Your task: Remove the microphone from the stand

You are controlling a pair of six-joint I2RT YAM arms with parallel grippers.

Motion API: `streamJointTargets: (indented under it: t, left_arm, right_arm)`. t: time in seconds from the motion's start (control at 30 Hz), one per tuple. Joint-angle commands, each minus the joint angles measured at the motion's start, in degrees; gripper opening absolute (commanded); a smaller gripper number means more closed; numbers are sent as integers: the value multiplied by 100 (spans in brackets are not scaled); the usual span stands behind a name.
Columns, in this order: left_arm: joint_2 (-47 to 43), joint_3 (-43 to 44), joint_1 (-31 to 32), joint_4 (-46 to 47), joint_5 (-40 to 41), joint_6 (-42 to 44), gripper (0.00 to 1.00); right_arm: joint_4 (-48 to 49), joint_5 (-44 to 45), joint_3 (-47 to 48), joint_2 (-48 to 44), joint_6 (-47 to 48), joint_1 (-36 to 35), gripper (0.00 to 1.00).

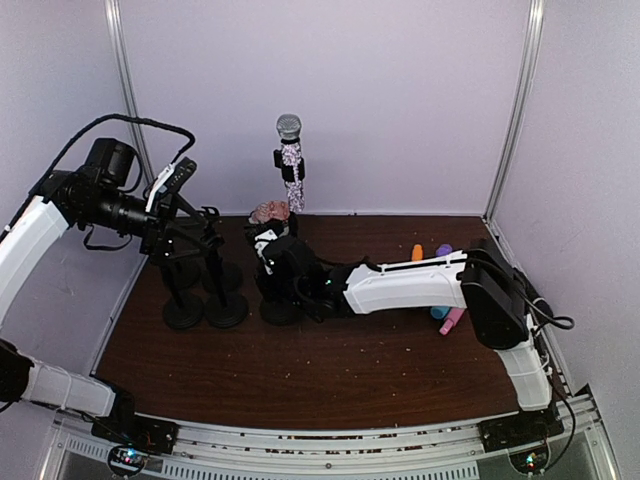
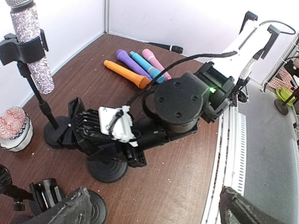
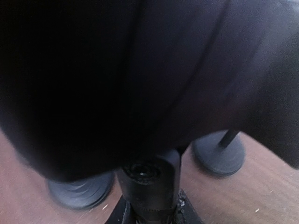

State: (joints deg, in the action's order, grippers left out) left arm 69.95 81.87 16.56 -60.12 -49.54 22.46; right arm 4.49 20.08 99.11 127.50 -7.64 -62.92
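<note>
My right gripper (image 1: 268, 260) reaches in from the right over a black stand (image 1: 281, 312) at mid table. In the right wrist view the right gripper (image 3: 149, 210) is shut on a black cylinder with a hollow end (image 3: 150, 186), which looks like the handle of a black microphone. A dark blurred mass hides everything above it. The left wrist view shows that gripper (image 2: 77, 128) low over the stand's round base (image 2: 107, 169). My left gripper (image 1: 205, 235) hangs to the left, open and holding nothing, its fingers (image 2: 70, 207) far apart. A glittery microphone (image 1: 291, 165) stands clipped in a rear stand.
Four more black stands (image 1: 185, 312) (image 1: 228, 310) sit under the left gripper. A patterned bowl (image 1: 268, 212) is behind the right gripper. Several coloured microphones (image 2: 140, 67) and a black one (image 2: 163, 46) lie at the right. White walls enclose the table.
</note>
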Motion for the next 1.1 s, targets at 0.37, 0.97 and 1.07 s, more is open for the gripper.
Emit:
streamJointTargets:
  t: [0.37, 0.97, 1.07]
  left_arm:
    - [-111, 145, -142, -18, 50, 216, 98]
    - [-186, 287, -144, 154, 218, 30, 98]
    - [-132, 330, -155, 236, 251, -35, 98]
  right_arm:
    - [865, 899, 425, 558, -260, 36, 13]
    - [377, 498, -1035, -1085, -522, 40, 100]
    - [311, 405, -1604, -1856, -567, 60, 100]
